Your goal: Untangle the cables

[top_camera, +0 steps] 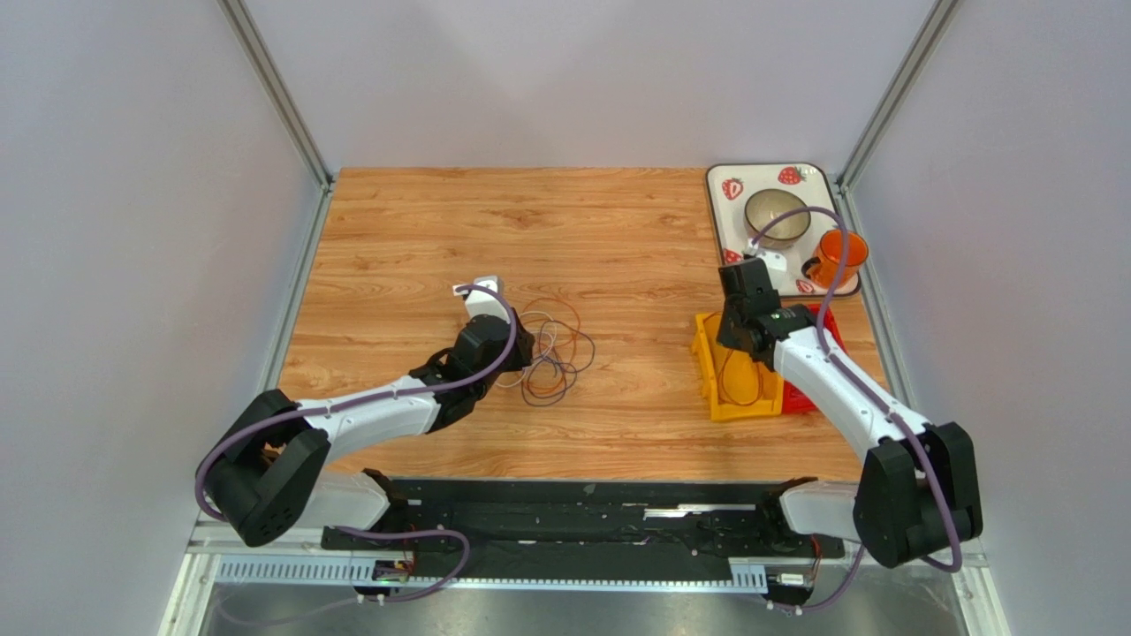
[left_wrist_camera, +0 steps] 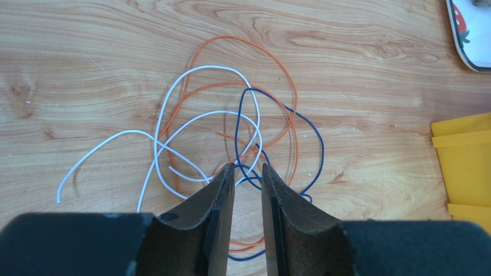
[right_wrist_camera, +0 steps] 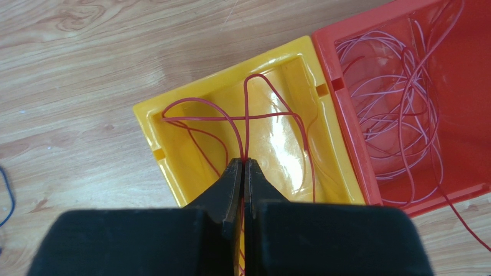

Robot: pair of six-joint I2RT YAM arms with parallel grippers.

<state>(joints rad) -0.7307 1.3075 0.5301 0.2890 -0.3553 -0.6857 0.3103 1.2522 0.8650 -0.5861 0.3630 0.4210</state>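
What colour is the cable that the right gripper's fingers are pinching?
Red; the cable shows best in the right wrist view.

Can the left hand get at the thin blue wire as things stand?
Probably yes: the open left hand hovers right at the thin blue wire, nothing blocking. The thin orange wire and thin white wire cross it there and may get pinched too.

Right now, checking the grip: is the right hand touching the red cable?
Touching. Right wrist view: the right hand is shut on the red cable.
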